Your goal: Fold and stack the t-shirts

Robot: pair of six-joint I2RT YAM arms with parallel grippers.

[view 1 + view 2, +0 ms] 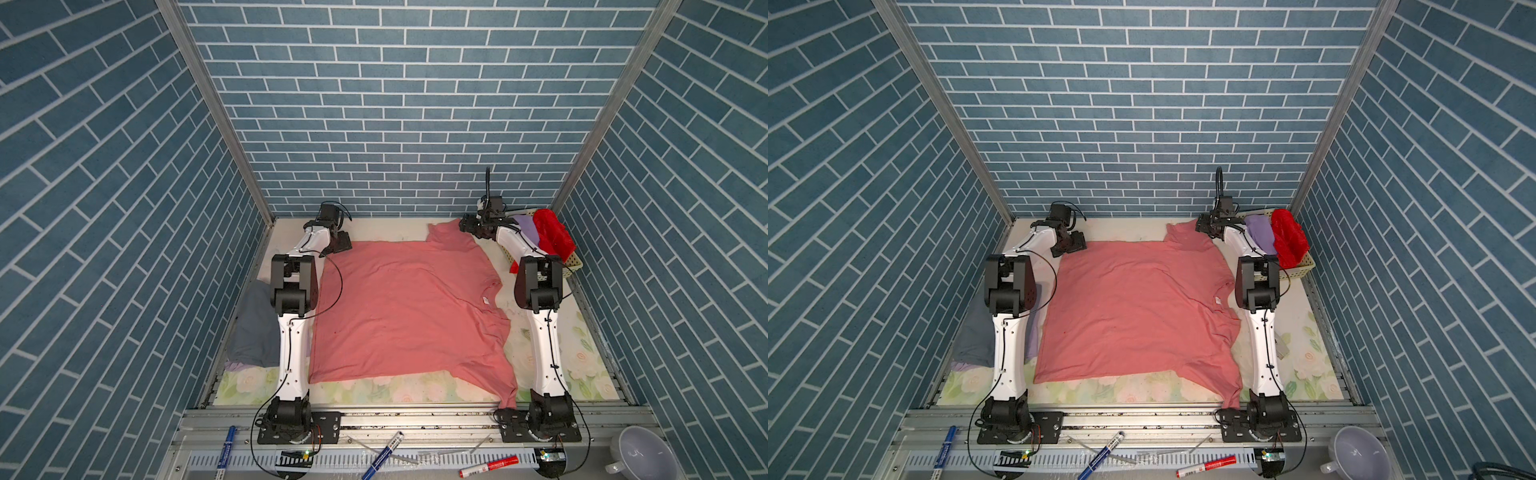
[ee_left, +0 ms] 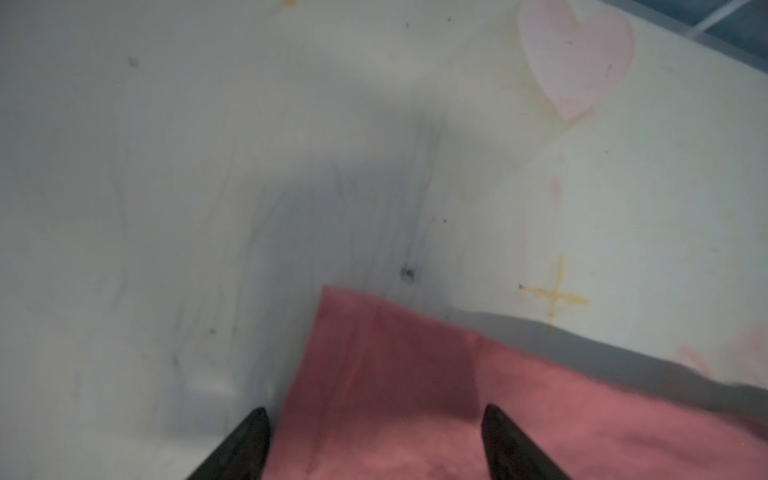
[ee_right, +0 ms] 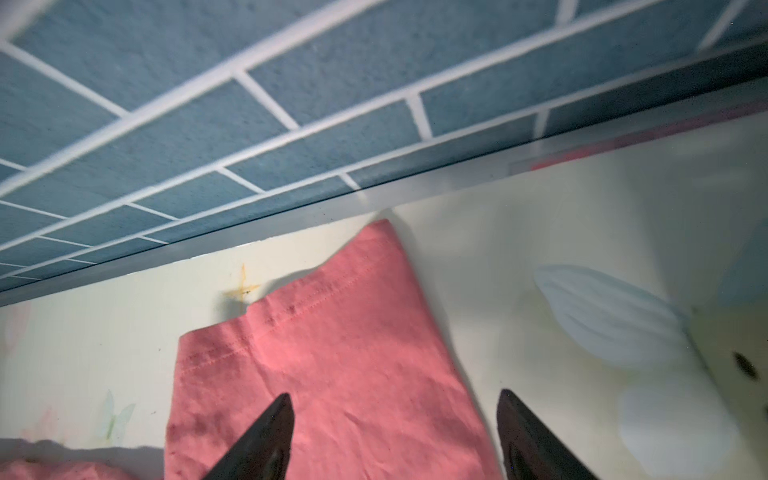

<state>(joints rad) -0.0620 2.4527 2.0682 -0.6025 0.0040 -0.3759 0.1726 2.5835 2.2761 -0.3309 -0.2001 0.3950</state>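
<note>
A salmon pink t-shirt [image 1: 407, 316] [image 1: 1133, 311] lies spread flat in both top views, its white neck label toward the right arm. My left gripper [image 1: 341, 246] [image 1: 1075, 243] is low at the shirt's far left corner. In the left wrist view the gripper [image 2: 375, 411] is open, its fingers astride that pink corner [image 2: 395, 374]. My right gripper [image 1: 467, 226] [image 1: 1202, 224] is at the far right sleeve. There too the gripper [image 3: 395, 395] stands open, over the sleeve [image 3: 332, 353]. Red [image 1: 550, 235] [image 1: 1287, 237] and lavender [image 1: 525, 226] [image 1: 1260, 232] shirts sit heaped in the basket. A grey shirt [image 1: 253, 328] [image 1: 976, 336] lies folded at the left.
The cream lattice basket [image 1: 575, 262] [image 1: 1306, 266] stands in the back right corner. The blue brick wall [image 3: 291, 104] runs close behind the sleeve. A grey cup [image 1: 640, 451] and several marker pens [image 1: 382, 455] lie on the front rail.
</note>
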